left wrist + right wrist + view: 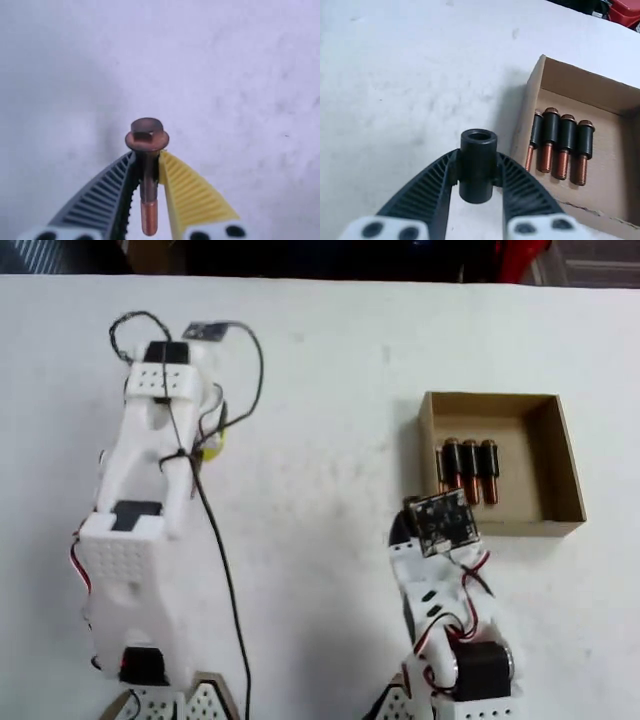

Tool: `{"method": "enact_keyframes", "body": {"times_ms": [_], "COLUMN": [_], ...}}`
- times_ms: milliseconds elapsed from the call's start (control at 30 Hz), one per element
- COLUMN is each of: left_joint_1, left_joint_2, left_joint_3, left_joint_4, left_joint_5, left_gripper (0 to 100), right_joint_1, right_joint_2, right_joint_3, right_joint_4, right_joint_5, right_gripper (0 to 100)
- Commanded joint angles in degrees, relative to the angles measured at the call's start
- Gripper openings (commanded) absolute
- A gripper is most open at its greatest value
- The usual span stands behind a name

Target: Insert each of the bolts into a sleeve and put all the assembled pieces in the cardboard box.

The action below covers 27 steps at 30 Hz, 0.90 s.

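No readable text, labels, numbers or signs in any view. Circuit board (441, 520) on arm: any print too small to tell. Plain surfaces, no legible marks: box (500, 529) walls, bolt (146, 136) head, sleeve (478, 165).

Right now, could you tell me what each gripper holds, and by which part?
The left gripper holds a copper bolt by its shank, just below the head. The right gripper holds a black sleeve around its middle.

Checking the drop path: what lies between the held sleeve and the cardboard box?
Only bare table between sleeve and cardboard box, per the right wrist view.
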Motion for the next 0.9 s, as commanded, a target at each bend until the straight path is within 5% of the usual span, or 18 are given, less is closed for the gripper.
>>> {"method": "enact_keyframes", "body": {"times_ms": [0,433,867], "left_joint_1": [-1.45,-2.24,-2.15], "left_joint_2": [-1.10,-0.57,-0.57], "left_joint_3": [1.67,11.08,15.91], "left_joint_4": [-4.92,-18.55,-21.54], "left_joint_5": [0.09,-6.77,-6.68], "left_gripper": [2,2,2], "right_joint_1": [-3.74,-11.82,-21.67], "right_joint_2": [0.04,20.97,38.55], "right_joint_3": [-2.90,-12.31,-18.37], "right_joint_4": [0.22,-0.66,-8.04], "right_joint_5": [-0.35,-2.81,-4.84], "right_gripper": [1.6,1.6,1.6]}}
